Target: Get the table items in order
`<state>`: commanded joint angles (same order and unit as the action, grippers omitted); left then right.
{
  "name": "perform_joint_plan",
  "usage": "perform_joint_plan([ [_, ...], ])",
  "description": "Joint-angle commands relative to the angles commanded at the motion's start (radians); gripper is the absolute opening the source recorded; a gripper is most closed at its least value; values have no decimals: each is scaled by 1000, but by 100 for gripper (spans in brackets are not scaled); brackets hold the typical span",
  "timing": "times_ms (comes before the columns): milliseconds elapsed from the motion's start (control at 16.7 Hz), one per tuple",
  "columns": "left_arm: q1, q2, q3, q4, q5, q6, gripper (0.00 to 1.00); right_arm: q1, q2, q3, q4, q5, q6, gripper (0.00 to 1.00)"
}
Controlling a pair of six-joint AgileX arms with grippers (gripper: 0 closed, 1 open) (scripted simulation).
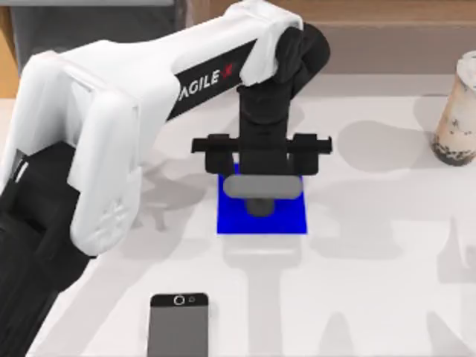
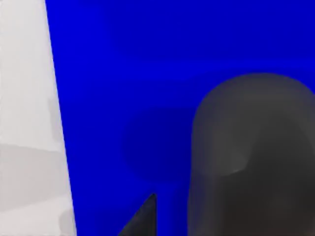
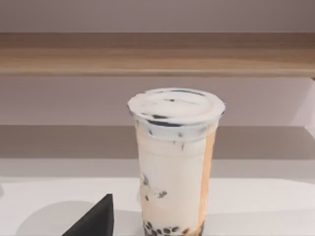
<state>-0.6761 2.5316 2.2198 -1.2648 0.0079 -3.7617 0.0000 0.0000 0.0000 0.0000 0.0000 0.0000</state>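
Left gripper [image 1: 259, 195] is over the blue mat [image 1: 229, 219] at table [image 1: 372, 297] centre, open over the mouse [image 1: 262, 187], whose long axis runs left-right. Arm casing reads "AGILEX". Smartphone [image 1: 178, 326] lies at near edge, long axis front-to-back. Milk tea cup [image 1: 457, 111] stands upright far right.

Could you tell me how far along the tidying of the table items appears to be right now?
Done: nothing I can confirm as finished. In hand: the left hand is down over the mouse, which sits on the blue mat. Left: the smartphone lies at the table's near edge, away from the mat, and the milk tea cup stands upright at the far right, untouched.
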Motion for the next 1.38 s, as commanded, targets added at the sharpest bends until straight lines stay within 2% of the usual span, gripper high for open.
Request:
perform_joint_plan([
  [600, 3, 0, 0, 0, 0, 0, 100, 0, 0, 0, 0, 0, 0, 100],
  [840, 1, -56, -27, -18, 10, 99, 100, 0, 0, 0, 0, 0, 0, 100],
  [1080, -12, -174, -117, -46, 30, 368, 100, 0, 0, 0, 0, 0, 0, 100],
  [1380, -40, -381, -327, -56, 61, 927, 100, 0, 0, 0, 0, 0, 0, 100],
])
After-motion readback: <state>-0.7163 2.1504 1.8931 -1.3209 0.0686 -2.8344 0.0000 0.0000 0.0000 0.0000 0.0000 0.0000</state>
